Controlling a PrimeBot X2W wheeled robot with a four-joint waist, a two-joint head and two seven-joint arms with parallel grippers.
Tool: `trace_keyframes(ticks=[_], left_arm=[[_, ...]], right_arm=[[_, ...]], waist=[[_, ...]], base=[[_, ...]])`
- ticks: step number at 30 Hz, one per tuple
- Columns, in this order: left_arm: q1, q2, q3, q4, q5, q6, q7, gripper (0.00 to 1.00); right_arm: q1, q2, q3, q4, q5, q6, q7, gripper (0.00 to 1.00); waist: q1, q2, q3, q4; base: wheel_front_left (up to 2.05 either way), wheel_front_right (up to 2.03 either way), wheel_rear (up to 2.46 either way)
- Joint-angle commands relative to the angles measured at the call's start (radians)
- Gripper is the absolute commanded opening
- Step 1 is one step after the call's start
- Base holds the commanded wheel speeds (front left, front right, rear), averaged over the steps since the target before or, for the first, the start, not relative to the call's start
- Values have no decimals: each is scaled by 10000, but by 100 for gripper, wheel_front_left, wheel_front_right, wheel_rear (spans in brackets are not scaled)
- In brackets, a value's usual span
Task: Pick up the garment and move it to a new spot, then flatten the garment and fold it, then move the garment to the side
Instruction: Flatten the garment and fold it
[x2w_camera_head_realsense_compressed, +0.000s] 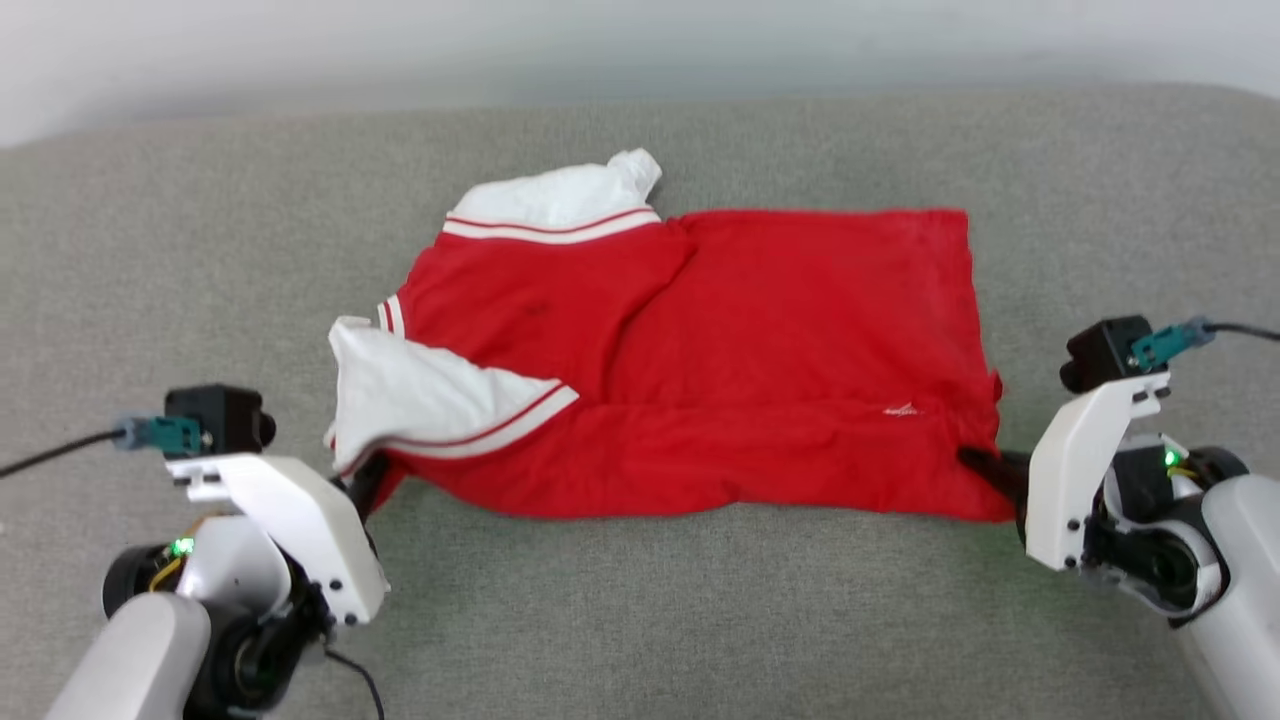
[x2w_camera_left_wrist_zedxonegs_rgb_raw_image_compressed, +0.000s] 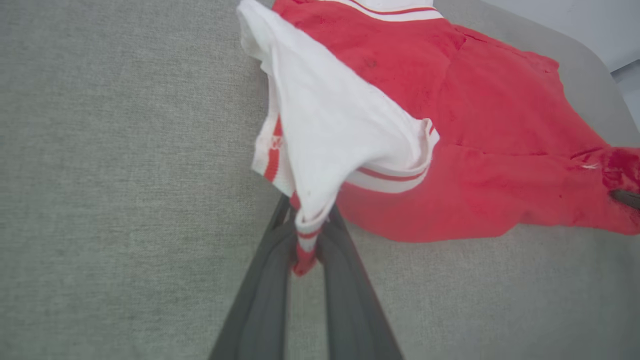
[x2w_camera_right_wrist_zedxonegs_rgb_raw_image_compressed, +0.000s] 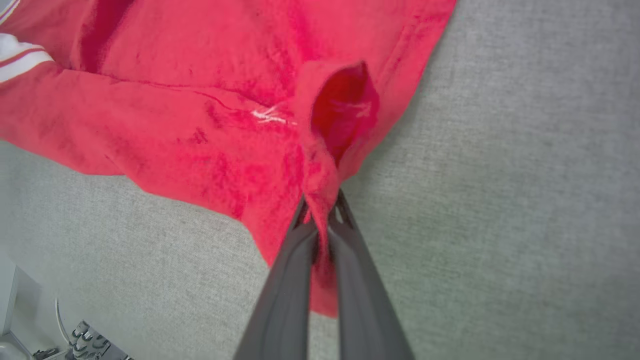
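The garment (x2w_camera_head_realsense_compressed: 760, 370), a red shirt with white sleeves and red-striped trim, lies spread on a grey couch surface (x2w_camera_head_realsense_compressed: 640, 620). Its near edge is folded over itself. My left gripper (x2w_camera_head_realsense_compressed: 368, 480) is shut on the near-left corner, where a white sleeve (x2w_camera_left_wrist_zedxonegs_rgb_raw_image_compressed: 330, 125) bunches up; the left wrist view shows the cloth (x2w_camera_left_wrist_zedxonegs_rgb_raw_image_compressed: 305, 245) pinched between the dark fingers. My right gripper (x2w_camera_head_realsense_compressed: 985, 468) is shut on the near-right hem corner. In the right wrist view the red fabric (x2w_camera_right_wrist_zedxonegs_rgb_raw_image_compressed: 320, 200) is pulled into a fold between the fingers. No lettering shows on the upper side.
Grey cushion extends all around the shirt, with open room in front and to both sides. A pale wall runs behind the cushion's far edge (x2w_camera_head_realsense_compressed: 640, 100). Some metal hardware (x2w_camera_right_wrist_zedxonegs_rgb_raw_image_compressed: 85, 342) shows on the floor at the lower left of the right wrist view.
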Motion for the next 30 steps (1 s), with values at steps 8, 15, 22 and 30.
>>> trace_keyframes(ticks=[8,15,22,30], left_arm=[[1546,123,24,-297,-191,306,-42,0],[2531,194,134,-570,-562,570,198,0],[2162,-318,-99,245,-689,213,-92,100],[1502,-438,323,698,-5,178,-1662,100]], right_arm=[[1333,-81,-230,-355,122,-4,291,0],[2269,4,-737,-533,-138,-4,295,0],[2477,274,-858,-486,-737,-4,-1332,100],[2449,300,-1148,-1030,-1436,-4,-4331,100]], waist=[[0,0,-1437,-17],[0,0,-1581,-51],[0,0,-1411,-130],[0,0,-1532,-471]], base=[[0,0,0],[0,0,0],[0,0,0],[0,0,0]])
